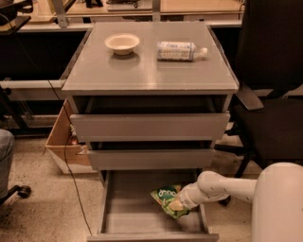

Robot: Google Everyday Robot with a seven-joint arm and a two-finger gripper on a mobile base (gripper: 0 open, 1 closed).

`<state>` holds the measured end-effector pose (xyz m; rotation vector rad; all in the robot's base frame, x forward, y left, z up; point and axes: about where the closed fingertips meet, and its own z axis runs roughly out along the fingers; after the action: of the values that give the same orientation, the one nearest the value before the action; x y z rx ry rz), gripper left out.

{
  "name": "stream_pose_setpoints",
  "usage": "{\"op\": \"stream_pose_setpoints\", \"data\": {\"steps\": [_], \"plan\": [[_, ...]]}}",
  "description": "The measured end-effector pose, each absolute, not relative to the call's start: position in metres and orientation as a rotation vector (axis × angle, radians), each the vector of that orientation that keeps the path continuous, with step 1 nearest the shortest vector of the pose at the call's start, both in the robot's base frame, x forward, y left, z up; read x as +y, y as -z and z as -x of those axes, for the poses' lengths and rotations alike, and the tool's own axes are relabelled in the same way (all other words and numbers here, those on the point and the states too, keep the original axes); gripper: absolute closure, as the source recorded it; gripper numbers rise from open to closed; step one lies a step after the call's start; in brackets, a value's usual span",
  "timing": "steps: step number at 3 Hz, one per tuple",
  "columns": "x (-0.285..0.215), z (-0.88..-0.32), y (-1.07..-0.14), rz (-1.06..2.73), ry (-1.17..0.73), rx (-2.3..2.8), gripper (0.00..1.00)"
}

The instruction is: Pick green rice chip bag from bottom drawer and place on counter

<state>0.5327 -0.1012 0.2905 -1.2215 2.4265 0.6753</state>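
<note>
Gripper (179,204) at bag (165,194) in bottom drawer (130,212)

With the gripper (182,201) low near the speckled pale floor (38,217), a black office chair (270,94) rises up and to its right, an open cardboard box (57,137) stands to its left, and a pale wooden desk (199,5) runs far above it, behind.

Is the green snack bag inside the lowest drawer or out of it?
Inside. The small crinkly green snack bag is within the walls of the open grey metal bottom drawer, with the tool at its right side.
</note>
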Motion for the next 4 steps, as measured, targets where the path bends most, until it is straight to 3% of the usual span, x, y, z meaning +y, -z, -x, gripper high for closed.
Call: {"op": "stream_pose_setpoints", "data": {"steps": [2,4], "plan": [[-0.182,-0.518,-0.43,1.164,-0.464,2.435,1.0],[-0.186,-0.51,-0.437,1.167,-0.442,2.453,1.0]]}}
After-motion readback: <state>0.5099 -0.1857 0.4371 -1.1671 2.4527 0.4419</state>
